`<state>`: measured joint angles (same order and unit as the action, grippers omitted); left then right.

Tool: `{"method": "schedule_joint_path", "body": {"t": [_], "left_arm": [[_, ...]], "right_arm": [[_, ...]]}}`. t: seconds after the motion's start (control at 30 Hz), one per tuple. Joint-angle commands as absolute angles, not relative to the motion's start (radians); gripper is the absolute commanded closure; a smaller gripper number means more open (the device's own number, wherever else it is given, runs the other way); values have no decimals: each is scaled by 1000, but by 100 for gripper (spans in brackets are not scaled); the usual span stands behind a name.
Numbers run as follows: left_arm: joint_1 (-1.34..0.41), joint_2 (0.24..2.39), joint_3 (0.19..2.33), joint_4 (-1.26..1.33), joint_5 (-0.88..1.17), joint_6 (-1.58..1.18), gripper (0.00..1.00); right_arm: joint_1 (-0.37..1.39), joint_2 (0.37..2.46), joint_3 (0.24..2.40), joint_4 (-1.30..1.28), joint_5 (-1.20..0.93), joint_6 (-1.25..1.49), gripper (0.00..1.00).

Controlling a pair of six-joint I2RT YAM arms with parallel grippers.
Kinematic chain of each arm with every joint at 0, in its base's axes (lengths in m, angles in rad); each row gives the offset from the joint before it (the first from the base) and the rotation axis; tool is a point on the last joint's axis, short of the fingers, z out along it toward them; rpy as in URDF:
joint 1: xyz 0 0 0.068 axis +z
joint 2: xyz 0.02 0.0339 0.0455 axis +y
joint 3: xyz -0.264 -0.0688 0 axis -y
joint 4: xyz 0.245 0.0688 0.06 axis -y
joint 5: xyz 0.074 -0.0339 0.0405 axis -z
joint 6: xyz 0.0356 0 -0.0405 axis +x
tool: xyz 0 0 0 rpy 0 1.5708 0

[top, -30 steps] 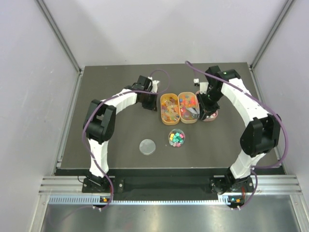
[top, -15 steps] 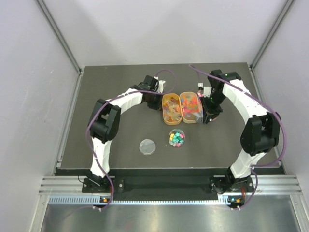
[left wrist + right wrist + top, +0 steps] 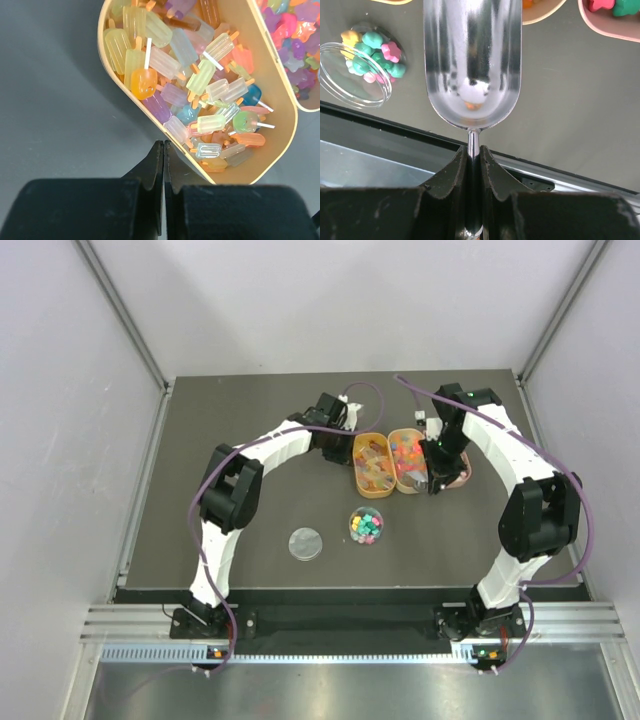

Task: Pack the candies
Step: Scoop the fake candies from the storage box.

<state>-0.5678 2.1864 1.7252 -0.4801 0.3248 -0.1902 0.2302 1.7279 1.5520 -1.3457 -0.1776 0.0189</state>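
Note:
Candies (image 3: 367, 525) in pink, green and yellow fill a small clear round dish (image 3: 340, 75) near the table's middle; they also show in the right wrist view (image 3: 371, 54). More candies, popsicle-shaped (image 3: 200, 75), fill the left orange oval tray (image 3: 372, 463); the right orange tray (image 3: 408, 460) holds bright small pieces. My left gripper (image 3: 164, 150) is shut and empty, its tips against the left tray's near rim (image 3: 107, 60). My right gripper (image 3: 473, 152) is shut on the handle of a metal scoop (image 3: 472, 60), held above the table right of the clear dish.
The dish's clear lid (image 3: 306, 543) lies left of the dish. A pink dish (image 3: 458, 470) with a few pieces sits right of the trays, under my right arm; its rim shows in the right wrist view (image 3: 610, 30). The table's front edge (image 3: 380, 127) shows in the right wrist view.
Both orange trays have slid to the right with my left gripper behind them. My right gripper with the scoop has shifted slightly right.

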Motion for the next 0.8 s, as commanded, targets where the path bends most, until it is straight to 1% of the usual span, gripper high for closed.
{"method": "schedule_joint_path", "body": {"t": [0.0, 0.03, 0.1, 0.13, 0.2, 0.23, 0.4, 0.47, 0.6, 0.77], "left_arm": [[-581, 2169, 1773, -445, 359, -199, 100], [-581, 2164, 1767, -445, 350, -190, 93], [-581, 2140, 1744, -443, 334, -175, 87], [-581, 2131, 1734, -440, 321, -158, 79], [-581, 2097, 1706, -442, 253, -141, 67], [-581, 2085, 1695, -440, 229, -124, 64], [-578, 1993, 1612, -427, 98, -75, 62], [-575, 1962, 1576, -417, 77, -60, 62], [-568, 1956, 1555, -402, 49, -61, 61], [-563, 1976, 1578, -400, 37, -66, 62]], "right_arm": [[210, 1698, 1595, -1335, -144, 8, 100], [201, 1703, 1600, -1336, -140, 6, 100], [190, 1723, 1608, -1342, -130, 8, 100], [183, 1735, 1611, -1344, -129, 8, 100], [178, 1767, 1624, -1351, -121, 8, 100], [178, 1775, 1628, -1351, -120, -23, 100], [181, 1818, 1628, -1351, -139, -28, 100], [186, 1833, 1631, -1354, -140, -32, 100], [198, 1865, 1647, -1361, -132, -46, 100], [202, 1910, 1698, -1364, -98, -60, 100]]}}
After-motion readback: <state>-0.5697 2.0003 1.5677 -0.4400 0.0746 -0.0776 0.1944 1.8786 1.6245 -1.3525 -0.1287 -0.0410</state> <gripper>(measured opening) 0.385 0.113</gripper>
